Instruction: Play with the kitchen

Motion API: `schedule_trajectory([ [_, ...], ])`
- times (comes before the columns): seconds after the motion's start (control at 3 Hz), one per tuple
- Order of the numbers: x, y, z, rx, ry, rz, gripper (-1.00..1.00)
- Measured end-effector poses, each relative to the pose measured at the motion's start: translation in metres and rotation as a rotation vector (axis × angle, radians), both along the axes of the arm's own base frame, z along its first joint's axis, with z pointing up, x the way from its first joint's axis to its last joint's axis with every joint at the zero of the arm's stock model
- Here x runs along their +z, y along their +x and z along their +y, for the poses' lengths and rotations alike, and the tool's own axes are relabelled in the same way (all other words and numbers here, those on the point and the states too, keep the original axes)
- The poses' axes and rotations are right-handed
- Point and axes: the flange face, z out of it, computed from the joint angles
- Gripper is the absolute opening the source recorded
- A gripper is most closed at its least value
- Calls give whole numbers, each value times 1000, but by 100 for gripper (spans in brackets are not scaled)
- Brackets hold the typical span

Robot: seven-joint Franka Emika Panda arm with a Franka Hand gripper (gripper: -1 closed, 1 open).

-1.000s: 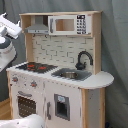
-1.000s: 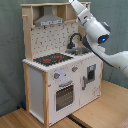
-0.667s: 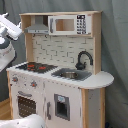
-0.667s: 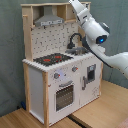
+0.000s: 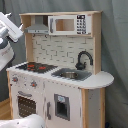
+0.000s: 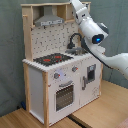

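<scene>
The kitchen is a white and light-wood toy unit, standing in the middle of both exterior views. It has a black-red hob, a sink with a black faucet, a grey hood, a microwave cupboard and an oven door. In the second exterior view my white arm rises from the right, in front of the kitchen. Its gripper end is up by the top shelf at the picture's upper edge. Part of the arm shows at the first exterior view's left.
The kitchen stands on a wooden floor before a grey curtain. A rounded counter end juts out at the first exterior view's right. A white arm part fills that same picture's lower left corner.
</scene>
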Motion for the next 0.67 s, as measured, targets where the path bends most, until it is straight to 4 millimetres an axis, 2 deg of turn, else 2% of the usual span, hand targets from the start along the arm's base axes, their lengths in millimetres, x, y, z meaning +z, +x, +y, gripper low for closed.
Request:
schedule_trajectory([
  [0.67, -11, 15, 4, -52, 155, 30, 100],
])
